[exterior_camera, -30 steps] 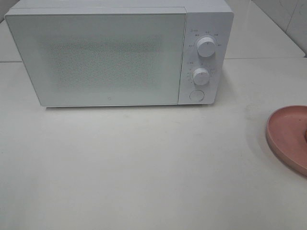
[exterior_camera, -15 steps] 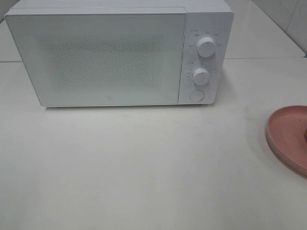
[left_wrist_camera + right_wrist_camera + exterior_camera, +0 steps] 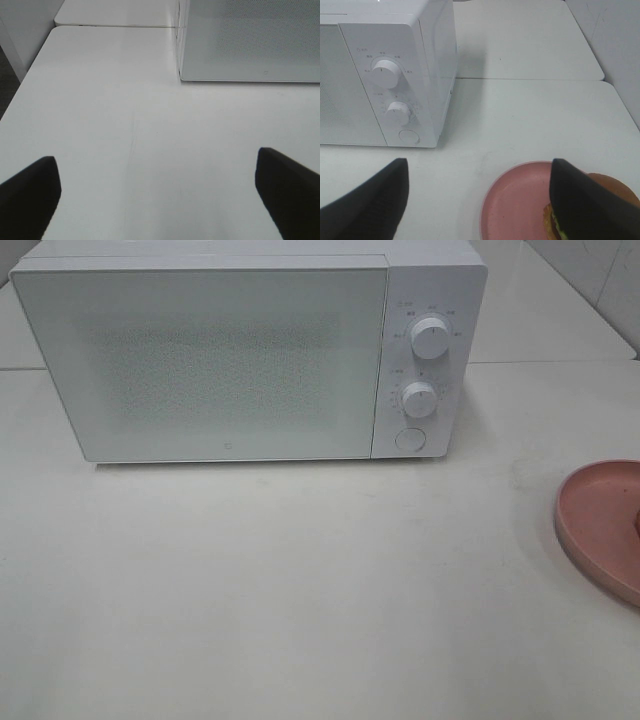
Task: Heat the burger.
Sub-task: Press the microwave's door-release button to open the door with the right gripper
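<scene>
Listing one white microwave (image 3: 250, 350), standing at the far side of a white table (image 3: 300, 590), door shut flush, its frosted front panel showing a speckled grey patch. Control strip on the microwave's right side: upper knob (image 3: 429, 338), lower knob (image 3: 419, 399) directly under it, and a round button (image 3: 409, 439) at the bottom, all white, with small printed marks around the knobs too fine to read. One pink round plate (image 3: 600, 525), lying flat near the table's right edge, well apart from the microwave and cut off by the edge of the high view. One burger (image 3: 619, 186), resting on the plate toward the side away from the microwave; in the right wrist view a stretch of glossy brown bun and a little green lettuce frill show, the rest hidden behind a dark finger. Left gripper (image 3: 159, 197): black fingers (image 3: 30, 197) spread wide apart, holding nothing, hovering over bare tabletop with the microwave's front left corner ahead of it. Right gripper (image 3: 480, 202): black fingers (image 3: 585, 205) likewise well apart, gripping nothing, with the far rim of the plate lying between them in its wrist view; one finger overlaps the burger in that view, and whether it touches the bun cannot be told. Neither gripper appears in the high view. A seam crosses the white surface behind and beside the microwave.
</scene>
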Robot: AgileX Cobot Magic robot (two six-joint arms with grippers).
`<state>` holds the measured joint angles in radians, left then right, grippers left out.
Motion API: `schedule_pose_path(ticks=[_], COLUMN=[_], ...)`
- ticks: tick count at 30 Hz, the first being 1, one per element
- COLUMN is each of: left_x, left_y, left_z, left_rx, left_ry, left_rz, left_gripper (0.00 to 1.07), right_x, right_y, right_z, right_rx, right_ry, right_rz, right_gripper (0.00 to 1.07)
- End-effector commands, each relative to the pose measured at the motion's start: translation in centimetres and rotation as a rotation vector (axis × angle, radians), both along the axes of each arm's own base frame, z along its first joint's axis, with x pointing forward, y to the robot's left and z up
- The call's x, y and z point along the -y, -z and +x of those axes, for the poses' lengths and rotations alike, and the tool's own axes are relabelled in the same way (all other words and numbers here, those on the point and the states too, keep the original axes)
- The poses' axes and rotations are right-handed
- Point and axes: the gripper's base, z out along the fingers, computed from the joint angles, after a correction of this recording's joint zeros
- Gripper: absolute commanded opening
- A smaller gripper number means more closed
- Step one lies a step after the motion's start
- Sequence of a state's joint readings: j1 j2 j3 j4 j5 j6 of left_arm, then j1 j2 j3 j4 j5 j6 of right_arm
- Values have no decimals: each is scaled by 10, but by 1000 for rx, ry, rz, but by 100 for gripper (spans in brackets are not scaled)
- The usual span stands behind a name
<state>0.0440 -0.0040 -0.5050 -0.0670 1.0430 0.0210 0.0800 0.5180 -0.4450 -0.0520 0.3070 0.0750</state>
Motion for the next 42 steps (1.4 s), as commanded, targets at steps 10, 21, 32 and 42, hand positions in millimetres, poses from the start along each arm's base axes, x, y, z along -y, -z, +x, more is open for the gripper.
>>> schedule_pose_path(ticks=[10,21,32,42], left_x=[0,0,0,0], left_y=[-1,-1,-1,-1], left_z=[-4,-4,-4,-4], left_rx=[36,36,36,36], left_ry=[1,1,1,1], left_rz=[1,1,1,1], left_gripper=[102,102,102,102], right_x=[-4,-10,-15,-19], right_y=[14,32,51,79], right_z=[36,85,116,132], right_rx=[32,93,163,198], right_ry=[-16,-36,-70,-45], right_rz=[3,11,-9,-57], right_gripper=[73,73,73,73])
